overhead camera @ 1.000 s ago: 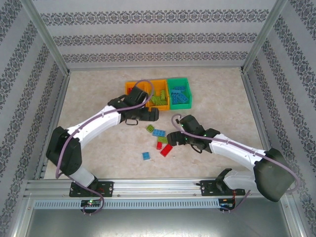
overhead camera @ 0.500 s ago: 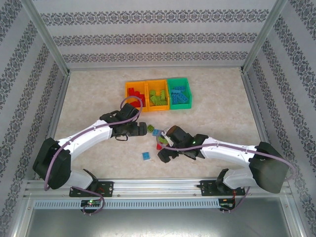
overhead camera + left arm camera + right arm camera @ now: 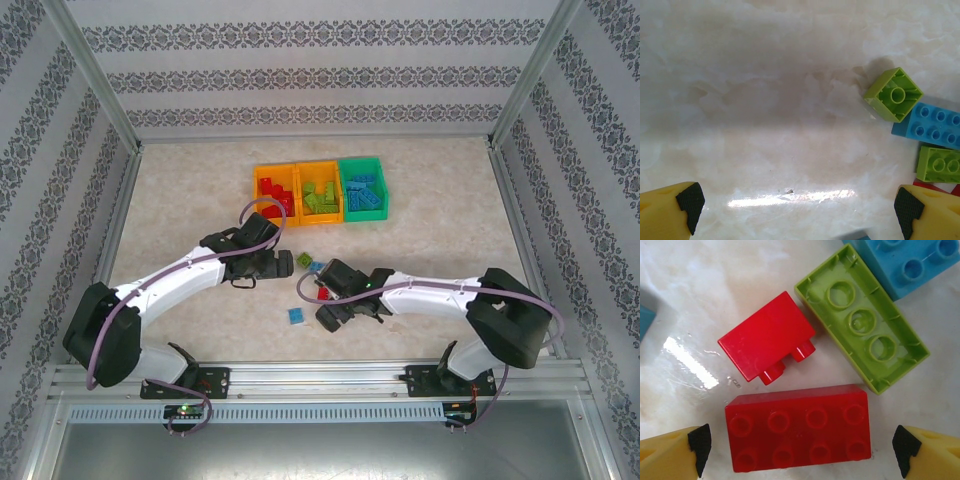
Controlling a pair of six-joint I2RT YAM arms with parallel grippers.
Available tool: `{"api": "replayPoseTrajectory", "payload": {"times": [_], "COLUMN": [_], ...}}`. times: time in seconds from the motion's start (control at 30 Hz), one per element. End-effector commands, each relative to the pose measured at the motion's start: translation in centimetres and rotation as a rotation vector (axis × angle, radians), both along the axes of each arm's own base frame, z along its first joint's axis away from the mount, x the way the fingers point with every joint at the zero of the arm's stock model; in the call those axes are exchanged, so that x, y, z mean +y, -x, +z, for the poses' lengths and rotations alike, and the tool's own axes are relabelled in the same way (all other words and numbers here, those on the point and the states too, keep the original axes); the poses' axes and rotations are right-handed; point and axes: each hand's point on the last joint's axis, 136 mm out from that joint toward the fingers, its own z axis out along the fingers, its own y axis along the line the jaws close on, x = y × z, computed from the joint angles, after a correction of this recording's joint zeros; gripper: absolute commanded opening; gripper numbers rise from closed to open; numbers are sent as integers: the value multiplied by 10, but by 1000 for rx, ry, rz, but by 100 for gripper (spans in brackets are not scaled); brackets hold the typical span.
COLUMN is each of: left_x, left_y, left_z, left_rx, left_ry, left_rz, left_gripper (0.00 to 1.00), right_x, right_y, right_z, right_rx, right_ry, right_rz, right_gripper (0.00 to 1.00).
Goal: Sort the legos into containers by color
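Observation:
Loose legos lie mid-table. A long red brick [image 3: 797, 427] sits studs up between the fingers of my open right gripper [image 3: 802, 445], which touch nothing. Beyond it lie a small red brick [image 3: 767, 337] on its side, an upturned lime green brick [image 3: 862, 322] and a light blue one [image 3: 905, 262]. My left gripper [image 3: 797, 212] hangs open over bare table, left of an upturned green brick [image 3: 893, 94], a blue brick [image 3: 935, 125] and another green one [image 3: 939, 164]. From above, the left gripper [image 3: 290, 262] and right gripper [image 3: 325, 305] flank the pile.
Three containers stand in a row at the back: an orange bin [image 3: 262, 183] with red bricks, an orange bin [image 3: 322, 167] with green ones, and a green bin [image 3: 361, 162] with blue ones. A lone blue brick [image 3: 296, 316] lies near the front. Metal frame rails border the table.
My left gripper has drawn back from the bins toward the loose pile. My right gripper has moved left and down over the red bricks.

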Motion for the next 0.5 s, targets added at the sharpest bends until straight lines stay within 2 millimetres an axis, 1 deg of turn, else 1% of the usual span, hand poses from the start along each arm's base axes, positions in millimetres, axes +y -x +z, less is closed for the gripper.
{"api": "replayPoseTrajectory", "payload": {"times": [0.0, 0.17, 0.23, 0.37, 0.47], "left_x": [9, 14, 17, 26, 31], "left_y": [4, 4, 5, 5, 5], "left_z": [0, 1, 1, 3, 1], "left_rx": [4, 2, 1, -7, -2], "left_ry": [-17, -23, -31, -46, -47], "left_rz": [31, 39, 44, 61, 77], "left_gripper": [99, 99, 99, 99, 99], "right_x": [2, 4, 4, 4, 2], "right_y": [-3, -1, -1, 0, 0], "right_z": [-2, -11, -11, -10, -6], "right_rx": [2, 30, 30, 25, 26], "right_ry": [46, 81, 93, 114, 117], "right_rz": [17, 25, 26, 28, 17], "right_gripper": [92, 84, 79, 63, 56]}}
